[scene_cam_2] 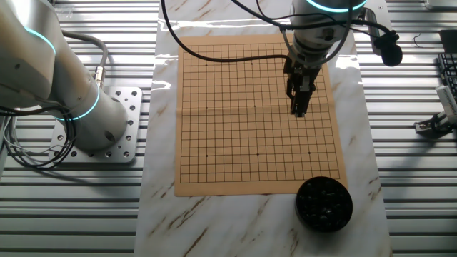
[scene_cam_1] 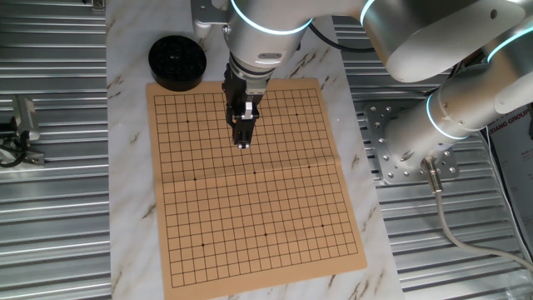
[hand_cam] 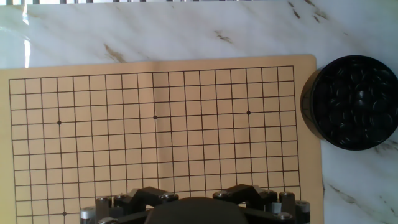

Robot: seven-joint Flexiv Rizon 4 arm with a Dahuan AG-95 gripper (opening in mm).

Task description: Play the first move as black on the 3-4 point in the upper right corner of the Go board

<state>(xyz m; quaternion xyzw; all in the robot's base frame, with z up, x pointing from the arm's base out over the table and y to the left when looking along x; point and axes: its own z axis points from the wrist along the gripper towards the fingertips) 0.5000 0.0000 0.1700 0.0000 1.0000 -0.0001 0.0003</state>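
The tan Go board (scene_cam_1: 250,192) lies on the marble tabletop with no stone on its grid. It also shows in the other fixed view (scene_cam_2: 250,128) and the hand view (hand_cam: 155,137). A round black bowl (scene_cam_1: 176,61) full of glossy black stones stands just off one board corner, also in the other fixed view (scene_cam_2: 324,203) and the hand view (hand_cam: 353,102). My gripper (scene_cam_1: 242,142) hangs above the board near its middle, fingers wide open; it also shows in the other fixed view (scene_cam_2: 298,111). I see no single black stone between the fingers. In the hand view only the gripper's dark body shows at the bottom edge.
The marble slab (scene_cam_1: 125,167) lies on ribbed metal tabletop. The robot base plate (scene_cam_1: 400,146) and arm stand beside the board. A cable (scene_cam_1: 441,208) runs from the base. A small clamp (scene_cam_1: 23,121) sits at the far left.
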